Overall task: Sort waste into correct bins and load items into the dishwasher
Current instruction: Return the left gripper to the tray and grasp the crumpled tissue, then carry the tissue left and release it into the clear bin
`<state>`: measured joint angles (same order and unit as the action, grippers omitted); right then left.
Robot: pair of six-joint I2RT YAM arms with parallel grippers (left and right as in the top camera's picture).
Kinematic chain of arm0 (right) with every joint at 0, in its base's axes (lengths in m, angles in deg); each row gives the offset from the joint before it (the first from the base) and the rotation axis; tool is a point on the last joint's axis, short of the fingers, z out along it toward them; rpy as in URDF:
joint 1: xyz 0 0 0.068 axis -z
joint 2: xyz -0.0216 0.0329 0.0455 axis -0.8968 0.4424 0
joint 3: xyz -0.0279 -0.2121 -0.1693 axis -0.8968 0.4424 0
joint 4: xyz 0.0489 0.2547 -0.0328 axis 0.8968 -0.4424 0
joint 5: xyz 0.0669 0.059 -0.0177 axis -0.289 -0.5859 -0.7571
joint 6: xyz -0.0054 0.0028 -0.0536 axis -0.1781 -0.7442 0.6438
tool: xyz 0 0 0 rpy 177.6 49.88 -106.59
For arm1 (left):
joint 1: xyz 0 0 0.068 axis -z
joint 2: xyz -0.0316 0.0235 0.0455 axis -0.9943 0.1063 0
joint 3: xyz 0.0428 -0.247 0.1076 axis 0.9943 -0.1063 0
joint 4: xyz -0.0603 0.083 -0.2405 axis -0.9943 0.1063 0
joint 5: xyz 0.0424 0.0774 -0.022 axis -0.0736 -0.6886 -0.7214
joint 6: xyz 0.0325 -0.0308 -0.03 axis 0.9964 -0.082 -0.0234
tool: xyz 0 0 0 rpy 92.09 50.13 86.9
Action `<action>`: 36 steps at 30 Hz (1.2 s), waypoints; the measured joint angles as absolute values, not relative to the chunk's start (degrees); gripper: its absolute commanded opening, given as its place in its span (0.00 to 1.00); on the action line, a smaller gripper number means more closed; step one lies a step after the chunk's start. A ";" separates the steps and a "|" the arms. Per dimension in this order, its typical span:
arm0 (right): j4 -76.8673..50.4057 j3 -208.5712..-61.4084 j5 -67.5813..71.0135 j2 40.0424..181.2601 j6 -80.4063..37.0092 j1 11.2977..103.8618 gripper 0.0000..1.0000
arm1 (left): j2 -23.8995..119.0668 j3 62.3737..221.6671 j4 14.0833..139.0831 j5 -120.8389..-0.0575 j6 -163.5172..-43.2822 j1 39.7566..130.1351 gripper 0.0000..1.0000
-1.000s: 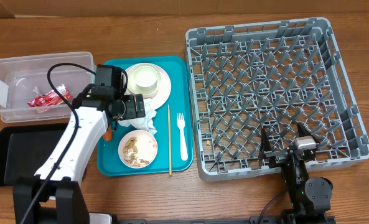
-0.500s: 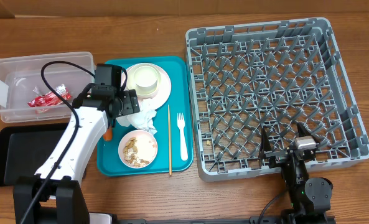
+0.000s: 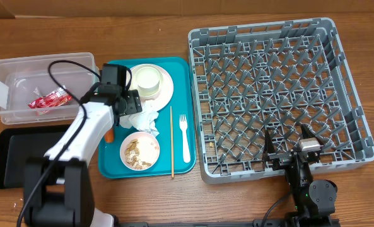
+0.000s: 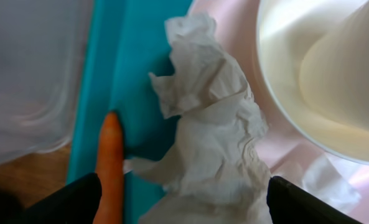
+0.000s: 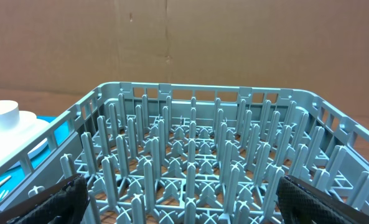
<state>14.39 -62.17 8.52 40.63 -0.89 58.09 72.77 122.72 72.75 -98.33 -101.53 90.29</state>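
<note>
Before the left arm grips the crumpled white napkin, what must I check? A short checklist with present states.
1. Left gripper open, a finger on each side of the crumpled white paper napkin: ok.
2. Napkin apart from small orange carrot: cannot tell.
3. Room in clear rectangular plastic tub beside red foil packet: ok.
4. Right gripper open, away at grey plastic dish rack: ok.

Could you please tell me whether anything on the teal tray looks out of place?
The carrot lies loose along the tray's left edge, and the crumpled napkin sprawls partly over the plate's rim onto the tray; both are stray waste.
</note>
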 measured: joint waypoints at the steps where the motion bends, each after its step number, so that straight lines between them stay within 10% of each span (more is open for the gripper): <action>1: 14.43 -62.17 8.52 40.63 -0.89 58.09 1.00 | 74.02 122.72 72.22 -97.76 -100.83 90.29 0.83; 8: 14.45 -62.17 8.52 40.63 -0.89 58.09 1.00 | 76.86 122.85 70.65 -96.60 -96.98 90.29 0.52; 10: 14.41 -62.17 8.52 40.63 -0.91 58.09 1.00 | 76.84 123.25 71.37 -96.56 -96.72 90.29 0.31; 11: 14.39 -62.17 8.52 40.63 -0.93 58.09 1.00 | 76.69 123.46 71.81 -96.47 -96.50 90.29 0.05; 36: 14.41 -62.17 8.52 40.63 -0.91 58.07 1.00 | 54.61 125.34 67.70 -95.77 -97.75 77.74 0.04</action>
